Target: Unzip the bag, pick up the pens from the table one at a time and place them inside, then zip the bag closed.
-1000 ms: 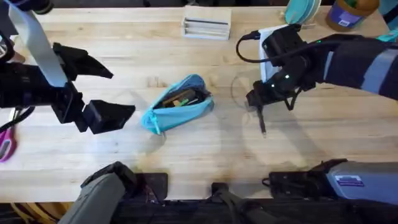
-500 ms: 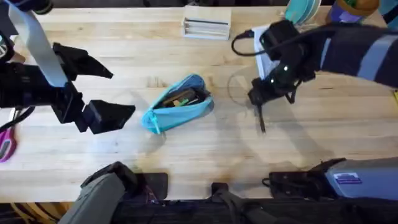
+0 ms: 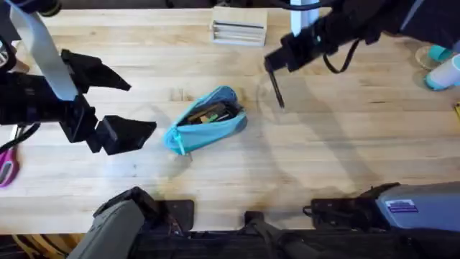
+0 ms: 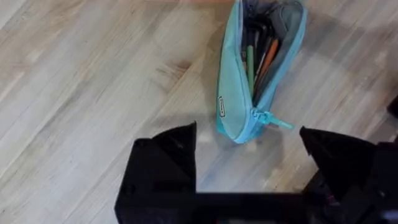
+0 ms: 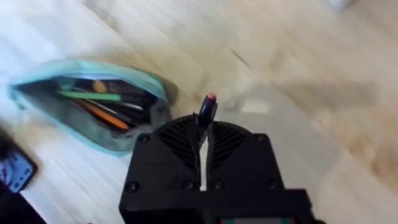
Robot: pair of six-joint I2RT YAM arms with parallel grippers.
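The right gripper (image 3: pixel 277 66) is pinched tight on a dark pen (image 3: pixel 277 92), which hangs from its fingers with the tip pointing down toward the table (image 3: pixel 345 144). Seen from the right wrist, the gripper (image 5: pixel 203 140) has its two black pads pressed together around the pen (image 5: pixel 206 111), whose end looks reddish, though that is hard to be sure of through the blur. Below and to the left of this gripper lies the bag (image 3: pixel 206 117), unzipped and gaping, with a green pen (image 5: pixel 90 96) and other pens inside. The bag (image 5: pixel 87 102) rests flat on the wood.

Just beside the bag's zipper end, the left gripper (image 3: pixel 115 108) holds its fingers spread wide with nothing between them. From its own wrist view the gripper (image 4: pixel 249 149) sits near the bag (image 4: pixel 233 93) without touching it, the zipper pull (image 4: pixel 273 119) pointing toward it.
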